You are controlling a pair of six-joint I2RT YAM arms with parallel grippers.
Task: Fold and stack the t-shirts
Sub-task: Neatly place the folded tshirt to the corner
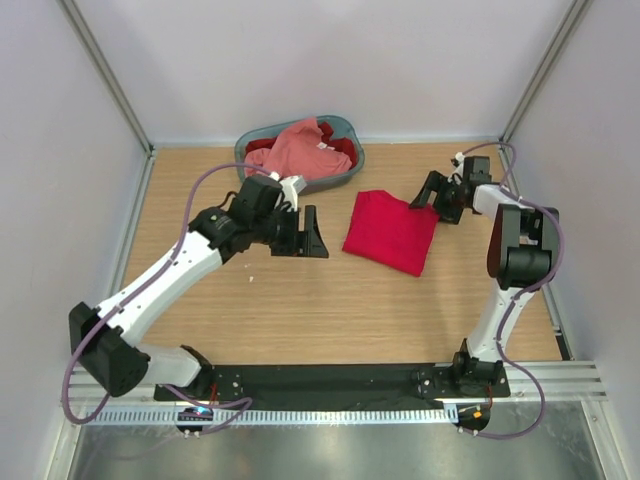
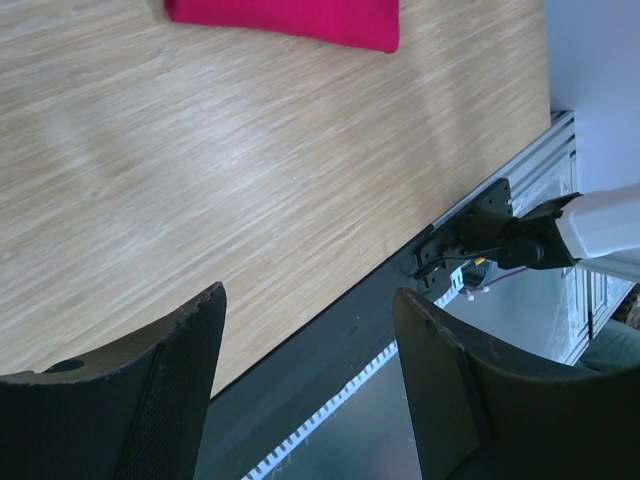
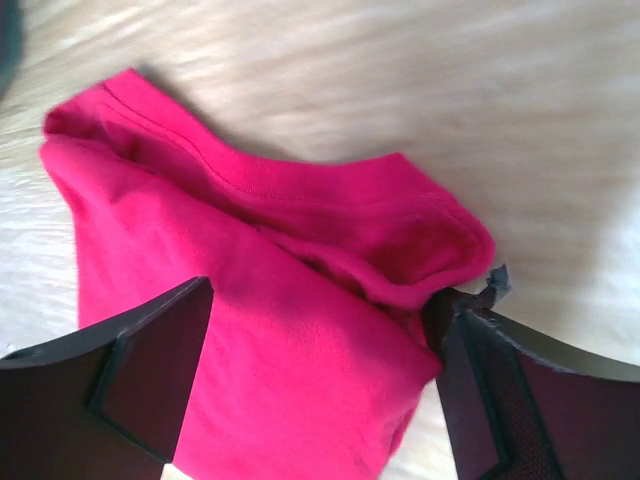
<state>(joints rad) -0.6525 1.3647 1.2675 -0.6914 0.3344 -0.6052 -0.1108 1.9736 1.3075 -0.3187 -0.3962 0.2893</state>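
over the table (image 1: 300, 310) | left arm (image 1: 170, 270) raised high, left fingers (image 1: 308, 238) apart, empty | right fingers (image 1: 432, 200) wide astride crimson t-shirt (image 1: 390, 232) corner

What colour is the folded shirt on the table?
The folded t-shirt is plain bright crimson red, with no pattern. It shows best in the right wrist view.

Top camera looks down on the whole table (image 1: 300, 310); right wrist camera sits low and close; all 3 views share the red shirt (image 3: 250, 300).
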